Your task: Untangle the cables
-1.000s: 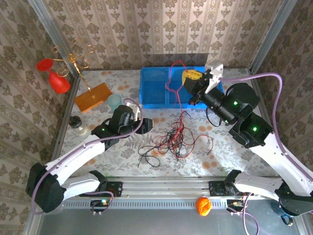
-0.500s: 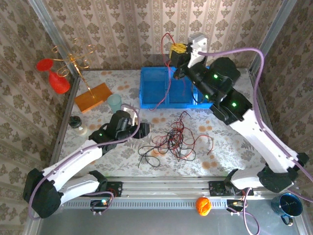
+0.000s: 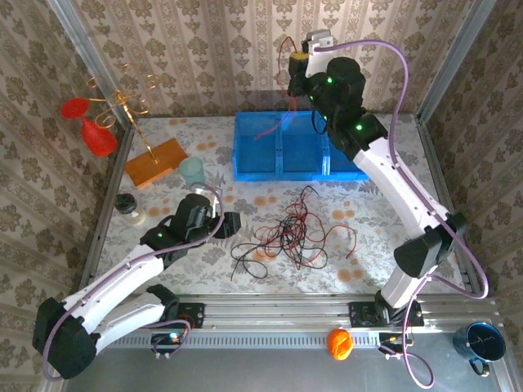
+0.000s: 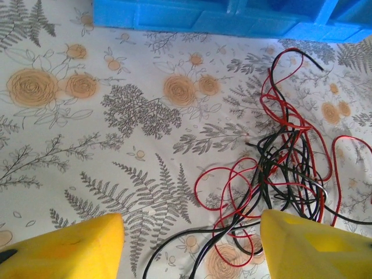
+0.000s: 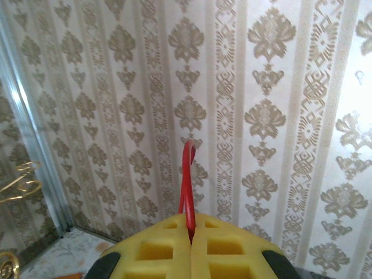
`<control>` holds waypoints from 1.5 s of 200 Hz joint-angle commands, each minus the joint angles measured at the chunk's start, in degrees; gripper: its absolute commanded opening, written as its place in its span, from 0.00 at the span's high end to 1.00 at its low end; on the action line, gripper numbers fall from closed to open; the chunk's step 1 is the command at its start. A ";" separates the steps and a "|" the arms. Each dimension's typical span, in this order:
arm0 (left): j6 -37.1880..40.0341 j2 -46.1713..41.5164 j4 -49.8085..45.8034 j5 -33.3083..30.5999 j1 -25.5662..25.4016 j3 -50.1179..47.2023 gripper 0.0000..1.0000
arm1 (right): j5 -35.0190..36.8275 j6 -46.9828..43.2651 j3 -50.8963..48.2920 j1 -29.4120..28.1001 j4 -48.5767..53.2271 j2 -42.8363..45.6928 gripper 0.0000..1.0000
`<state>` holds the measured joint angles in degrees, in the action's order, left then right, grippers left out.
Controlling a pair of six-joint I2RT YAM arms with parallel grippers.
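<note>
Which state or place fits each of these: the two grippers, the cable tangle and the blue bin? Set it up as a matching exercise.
1 right gripper
2 left gripper
3 cable tangle
4 blue bin

a red and black, on the table
b open, empty
c along the table's far edge
d shut on a red cable

Pairs: 1-d, 2-b, 3-a, 4-c

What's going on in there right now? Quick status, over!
Right hand shut on red cable, held high. Left hand open, hovering beside tangle on table. Blue bin beneath hanging cable.
</note>
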<state>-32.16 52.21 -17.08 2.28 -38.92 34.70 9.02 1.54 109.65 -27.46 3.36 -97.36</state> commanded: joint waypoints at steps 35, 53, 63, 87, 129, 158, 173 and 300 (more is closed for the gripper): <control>-1.56 -1.13 -0.77 -0.84 0.43 -0.54 0.36 | -2.15 2.76 3.82 4.15 3.24 -6.23 1.00; -1.93 -1.03 -0.45 -0.85 0.50 -0.81 0.36 | -2.22 2.34 1.38 4.28 1.85 -5.60 1.00; -1.85 -0.84 -0.58 -0.85 0.42 -0.73 0.36 | -2.42 2.24 0.57 4.27 1.33 -5.08 1.00; -1.55 -0.33 -0.64 -0.79 0.56 -0.43 0.36 | -2.61 2.28 0.00 4.39 1.37 -4.45 1.00; -1.32 0.41 -0.50 -0.63 0.51 -0.16 0.36 | -2.75 0.83 -0.35 3.67 -0.58 -1.63 1.00; -1.15 1.10 -0.37 -0.66 0.59 0.03 0.36 | -3.06 0.50 3.21 2.58 0.44 -1.04 1.00; -1.23 1.50 -0.13 -0.48 0.60 0.19 0.37 | -3.20 0.81 4.19 2.59 1.36 -1.42 1.00; -1.05 1.20 -0.14 -0.19 0.71 -0.42 0.37 | 1.07 5.85 -5.55 8.01 5.62 -3.22 1.00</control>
<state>-33.23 53.78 -17.37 2.11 -38.52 34.52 6.81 5.15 103.85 -22.41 6.74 -99.39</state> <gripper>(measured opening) 0.635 0.061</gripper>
